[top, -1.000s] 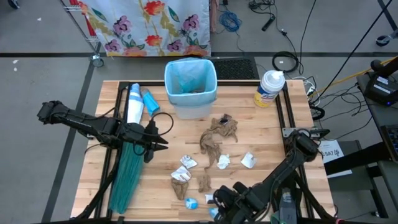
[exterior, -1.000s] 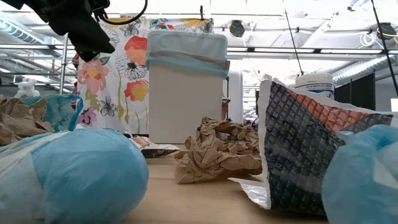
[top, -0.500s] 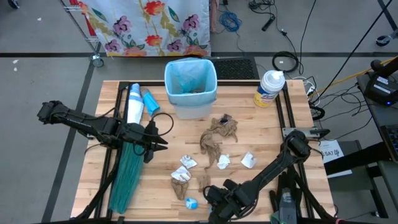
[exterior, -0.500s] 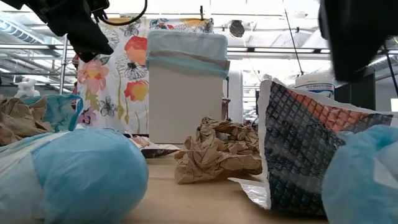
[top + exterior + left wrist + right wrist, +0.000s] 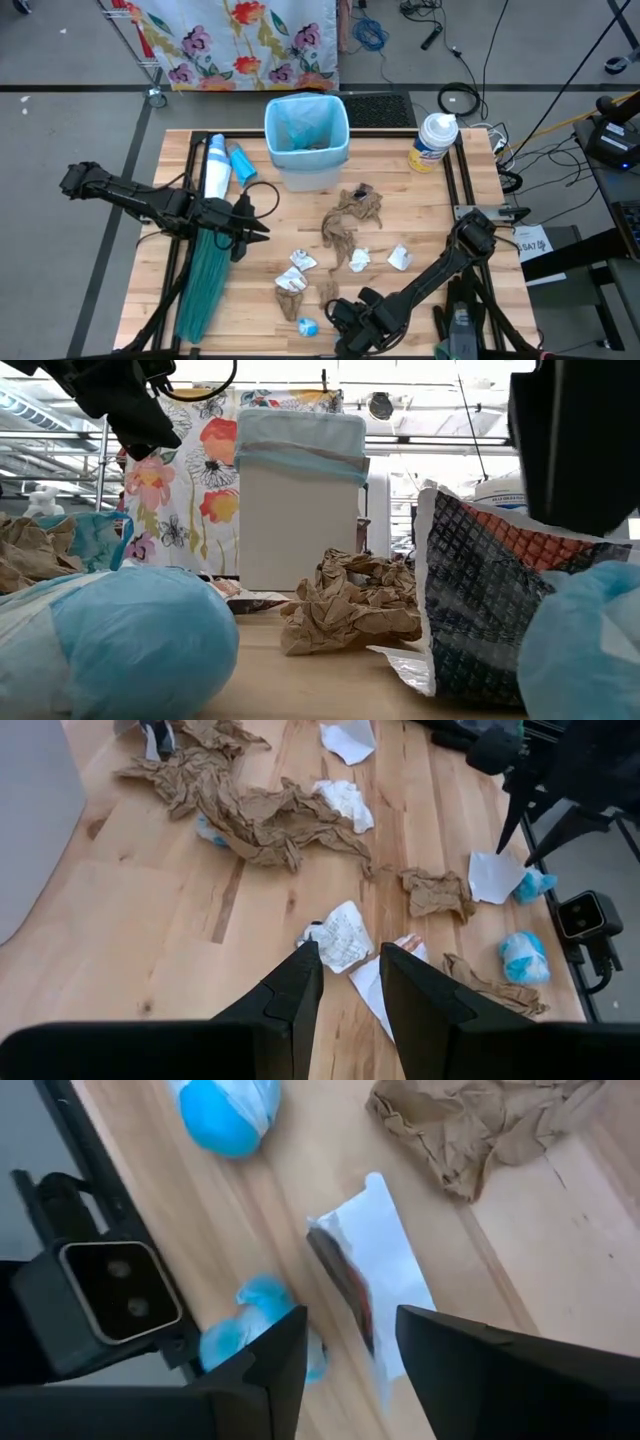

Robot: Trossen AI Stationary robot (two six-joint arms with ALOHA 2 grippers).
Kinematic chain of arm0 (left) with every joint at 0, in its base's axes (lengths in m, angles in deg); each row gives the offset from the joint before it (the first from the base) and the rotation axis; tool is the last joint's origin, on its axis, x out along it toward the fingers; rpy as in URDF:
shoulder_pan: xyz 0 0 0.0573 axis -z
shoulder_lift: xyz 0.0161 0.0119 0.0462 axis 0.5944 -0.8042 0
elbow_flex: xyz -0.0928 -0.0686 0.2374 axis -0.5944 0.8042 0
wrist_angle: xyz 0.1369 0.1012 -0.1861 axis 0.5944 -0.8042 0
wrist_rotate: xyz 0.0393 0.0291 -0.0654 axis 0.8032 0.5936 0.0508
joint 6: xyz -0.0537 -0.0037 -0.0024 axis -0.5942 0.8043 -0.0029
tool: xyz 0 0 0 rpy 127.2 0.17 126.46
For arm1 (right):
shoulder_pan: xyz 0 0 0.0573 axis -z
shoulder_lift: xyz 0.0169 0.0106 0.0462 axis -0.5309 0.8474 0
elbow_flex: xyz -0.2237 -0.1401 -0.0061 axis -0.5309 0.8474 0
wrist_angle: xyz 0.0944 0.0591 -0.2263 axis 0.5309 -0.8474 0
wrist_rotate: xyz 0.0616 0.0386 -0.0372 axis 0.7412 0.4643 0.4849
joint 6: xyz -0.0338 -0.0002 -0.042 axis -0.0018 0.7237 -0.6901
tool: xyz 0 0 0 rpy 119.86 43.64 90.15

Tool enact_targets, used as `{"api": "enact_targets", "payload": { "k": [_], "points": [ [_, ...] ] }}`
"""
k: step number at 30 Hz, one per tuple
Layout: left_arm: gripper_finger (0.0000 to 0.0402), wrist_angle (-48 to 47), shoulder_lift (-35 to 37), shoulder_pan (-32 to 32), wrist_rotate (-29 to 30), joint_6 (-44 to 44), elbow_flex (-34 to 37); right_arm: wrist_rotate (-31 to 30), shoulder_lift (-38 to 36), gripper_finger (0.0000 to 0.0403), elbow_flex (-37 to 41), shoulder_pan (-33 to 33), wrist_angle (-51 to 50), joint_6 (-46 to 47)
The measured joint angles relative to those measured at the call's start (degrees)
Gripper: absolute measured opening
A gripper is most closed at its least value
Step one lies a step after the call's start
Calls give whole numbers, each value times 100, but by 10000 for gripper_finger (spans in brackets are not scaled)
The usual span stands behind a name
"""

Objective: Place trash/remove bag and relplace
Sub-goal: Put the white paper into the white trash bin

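Note:
The bin (image 5: 307, 140) at the table's far middle wears the pale-blue bag (image 5: 300, 122). Trash lies scattered in front of it: brown paper (image 5: 352, 212), white wads (image 5: 358, 260) and a blue wad (image 5: 307, 325). The teal-green replacement bag (image 5: 205, 280) lies flat along the table's left side. My left gripper (image 5: 252, 226) hangs open above the table, left of the trash, with nothing between its fingers (image 5: 300, 982). My right gripper (image 5: 345, 318) is open at the near edge. It stands over a white wrapper (image 5: 372, 1250) and a blue wad (image 5: 262, 1332).
A white wipes canister (image 5: 432, 142) stands at the far right. A white roll (image 5: 215, 165) and a blue piece (image 5: 243, 162) lie left of the bin. The low camera (image 5: 118, 1295) sits at the near edge, close to my right gripper.
My right gripper has come down and gone toward the table's left along the near edge, rolling a little. It now shows in the low view, above the white wrapper. The trash has not moved.

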Motion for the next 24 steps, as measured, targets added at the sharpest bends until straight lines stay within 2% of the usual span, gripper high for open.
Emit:
{"api": "enact_targets", "payload": {
  "k": [4, 8, 10, 13, 20, 24],
  "points": [
    [108, 1, 1, 0, 1, 0, 0, 36, 72, 103, 1, 0, -41, -67],
    [108, 5, 1, 0, 1, -9, 0, 59, 42, 31, 4, 17, -132, -25],
    [109, 12, 1, 0, -1, -9, 0, 38, -51, 9, 4, 66, -405, 95],
    [108, 15, 1, 0, 1, -9, 0, -6, -316, 7, 4, 229, -711, 290],
    [109, 27, 0, 0, 1, -13, 0, -157, -1078, 1, 4, 589, -1062, -73],
    [109, 26, 1, 0, 1, -33, 0, -606, -1648, 0, 4, 834, -1400, -334]
  ]
}}
